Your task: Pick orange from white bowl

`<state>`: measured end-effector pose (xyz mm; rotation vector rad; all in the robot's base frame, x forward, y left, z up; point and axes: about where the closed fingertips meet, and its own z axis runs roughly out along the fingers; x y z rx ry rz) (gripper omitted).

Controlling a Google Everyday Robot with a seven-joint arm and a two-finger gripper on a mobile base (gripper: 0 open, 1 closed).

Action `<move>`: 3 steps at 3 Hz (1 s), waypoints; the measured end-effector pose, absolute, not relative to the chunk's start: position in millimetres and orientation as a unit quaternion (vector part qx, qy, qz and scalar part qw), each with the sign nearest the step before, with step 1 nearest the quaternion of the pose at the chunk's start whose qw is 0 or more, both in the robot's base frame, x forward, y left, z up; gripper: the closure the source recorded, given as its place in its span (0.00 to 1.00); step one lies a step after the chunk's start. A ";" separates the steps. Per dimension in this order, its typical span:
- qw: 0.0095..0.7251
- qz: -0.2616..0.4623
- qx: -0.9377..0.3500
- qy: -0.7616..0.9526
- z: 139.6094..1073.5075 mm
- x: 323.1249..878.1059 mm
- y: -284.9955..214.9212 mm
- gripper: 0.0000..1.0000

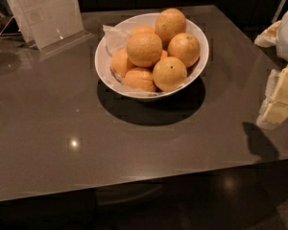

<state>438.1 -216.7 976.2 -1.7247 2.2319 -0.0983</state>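
I've got the glossy grey-brown tabletop point(53, 123) in full view. The wide, round, glossy white bowl point(100, 61) sits on it towards the far edge, about midway between the left and right edges, and throws a dark shadow on the side facing the near edge. Crumpled white paper lining point(114, 34) pokes up along the bowl's far-left rim.

The bowl is heaped with fruit. The big round orange with dull dimpled peel point(144, 49) rides on top of the pile, near the middle, touching its neighbours. Just beside it, on the near-right side of the heap, is a smaller orange with a dark stem dot point(169, 73).

The cream-and-white gripper point(280, 102) hangs over the right edge of the table, well apart from the bowl and partly cut off from my view. It is fully open, and has hold of nothing. Its dark shadow point(260, 142) falls on the tabletop near the near-right corner.

A clear plastic sign stand point(48, 13) leans at the far-left corner.
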 end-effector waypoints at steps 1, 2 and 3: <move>0.159 -0.034 -0.603 0.781 976.2 438.2 -216.6 0.00; 0.172 -0.034 -0.598 0.782 980.2 440.0 -215.8 0.00; 0.196 -0.011 -0.597 0.778 988.5 458.2 -208.1 0.00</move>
